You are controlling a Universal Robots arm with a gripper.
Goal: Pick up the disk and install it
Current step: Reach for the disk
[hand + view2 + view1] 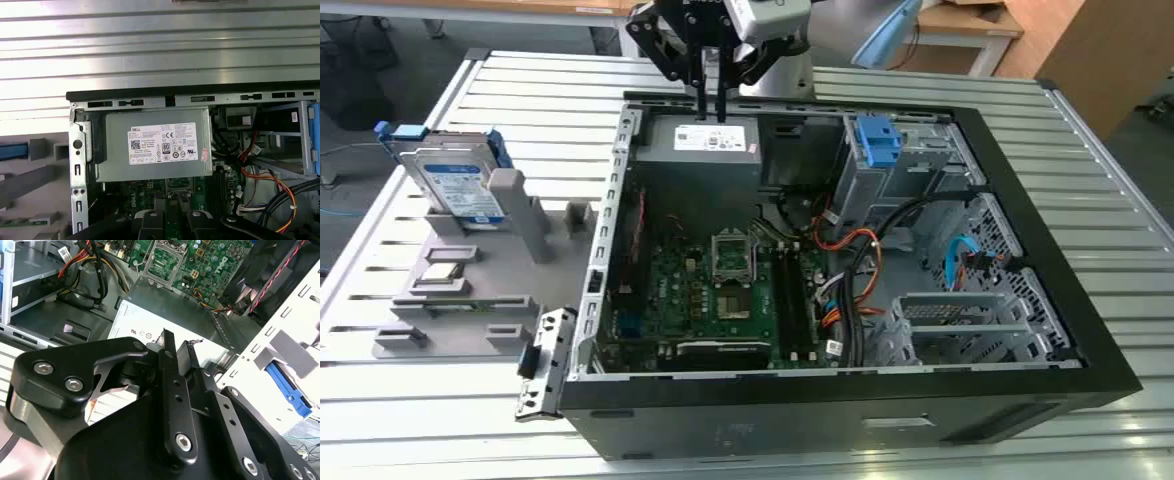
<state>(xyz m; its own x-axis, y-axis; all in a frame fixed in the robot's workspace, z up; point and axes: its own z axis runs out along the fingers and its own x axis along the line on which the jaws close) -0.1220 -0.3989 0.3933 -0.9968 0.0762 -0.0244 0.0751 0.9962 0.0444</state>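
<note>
1. Black PC case (854, 415) lay nearest, side panel off, on slatted metal table (520, 85); mobo (720, 300) & cables (854, 250) were exposed.
2. Claw (710, 118) hung over the case's far end, just above grey PSU (700, 140). Tips were slightly apart, gripping nothing.
3. Disk (454, 180) sat well apart from the claw, outside the case at the exterior view's left. It stood upright in a grey holder (520, 230) on the table, w/ blue carrier round it.
4. Blue bracket (874, 140) sat on the drive cage inside the case.
</note>
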